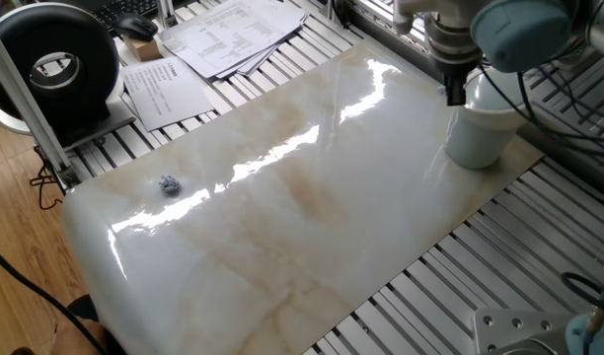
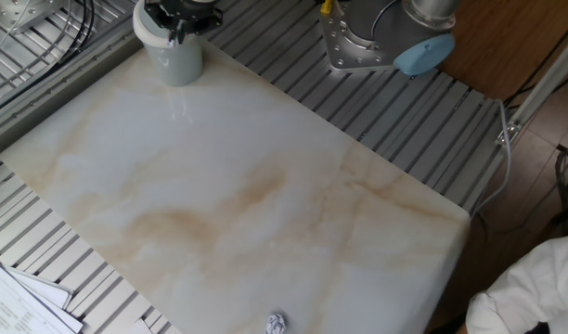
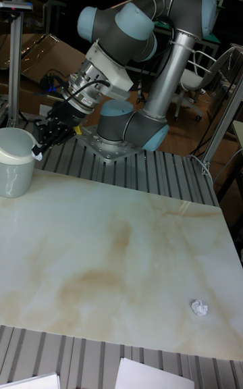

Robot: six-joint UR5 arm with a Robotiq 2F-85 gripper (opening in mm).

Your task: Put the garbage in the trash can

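The trash can (image 1: pixel 477 136) (image 2: pixel 174 57) (image 3: pixel 15 167), a plain white cup, stands at a corner of the marble slab. My gripper (image 1: pixel 455 95) (image 2: pixel 177 20) (image 3: pixel 38 150) hangs at its rim, just outside the opening. Its dark fingers are pressed together, and in the tall fixed view a small whitish scrap of garbage shows at their tips. A second piece of garbage (image 1: pixel 169 184) (image 2: pixel 276 323) (image 3: pixel 198 307), a tiny bluish-white wad, lies alone near the opposite end of the slab.
A round black device (image 1: pixel 55 61) and printed paper sheets (image 1: pixel 228 35) lie beyond the slab's far edge on the slatted metal table. The arm's base (image 2: pixel 360 42) (image 3: pixel 115 142) is bolted close to the cup. Cables (image 1: pixel 568 108) run past the cup.
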